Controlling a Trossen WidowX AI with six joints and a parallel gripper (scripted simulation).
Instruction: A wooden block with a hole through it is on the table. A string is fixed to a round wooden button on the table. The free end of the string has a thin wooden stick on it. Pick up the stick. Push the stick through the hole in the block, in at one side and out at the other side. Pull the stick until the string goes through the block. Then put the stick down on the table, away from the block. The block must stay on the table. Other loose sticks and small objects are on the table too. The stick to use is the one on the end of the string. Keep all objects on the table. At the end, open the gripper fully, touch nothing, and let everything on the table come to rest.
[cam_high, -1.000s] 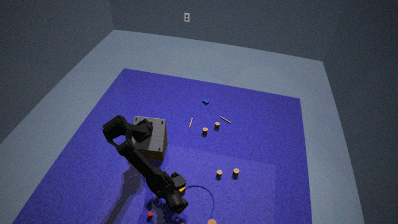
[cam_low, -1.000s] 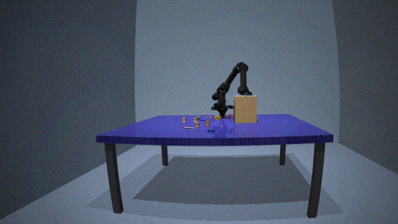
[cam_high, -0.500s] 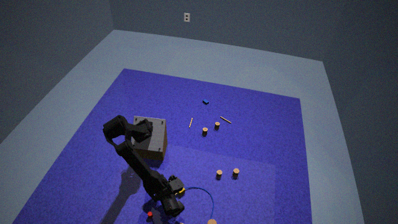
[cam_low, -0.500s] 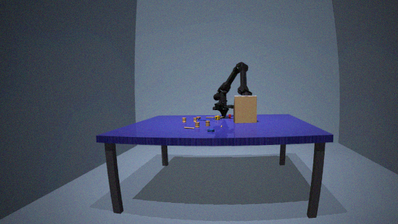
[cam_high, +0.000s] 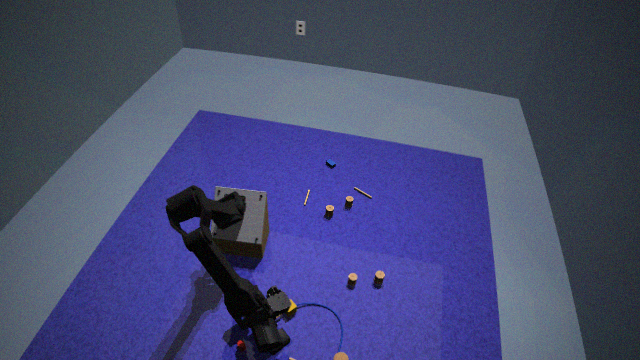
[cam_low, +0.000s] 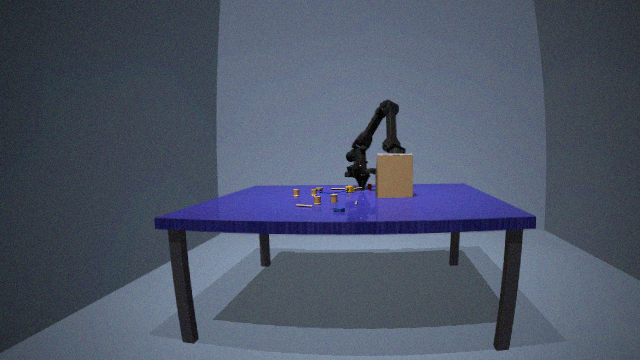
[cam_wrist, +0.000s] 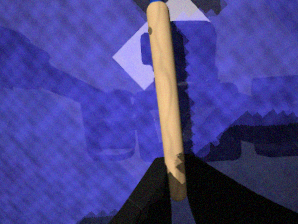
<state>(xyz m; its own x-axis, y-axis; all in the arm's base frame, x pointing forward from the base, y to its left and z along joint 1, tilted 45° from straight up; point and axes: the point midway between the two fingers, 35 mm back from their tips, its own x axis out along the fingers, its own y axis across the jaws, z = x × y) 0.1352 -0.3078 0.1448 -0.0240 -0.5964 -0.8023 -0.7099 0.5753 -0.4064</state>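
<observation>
The yellow block (cam_high: 291, 306) (cam_low: 350, 189) stands on the table; it is out of the wrist view. My gripper (cam_low: 362, 188) (cam_wrist: 173, 164) is shut on the near end of the wooden stick (cam_wrist: 166, 90), low over the table beside the block. The stick's far end, with a bit of blue string (cam_wrist: 156, 1), shows at the top of the wrist view. In the top view, the string (cam_high: 342, 330) curves from the block's other side to the round button (cam_high: 341, 356). The arm hides the fingertips there; the hole is not visible.
A big box (cam_high: 253, 220) (cam_low: 395, 175) stands by the arm. A red piece (cam_high: 241, 345) (cam_low: 369, 187) lies near the gripper. Loose sticks (cam_high: 307, 197) (cam_high: 363, 192), several wooden cylinders (cam_high: 352, 279) (cam_high: 379, 277) and a blue piece (cam_high: 330, 163) are farther off.
</observation>
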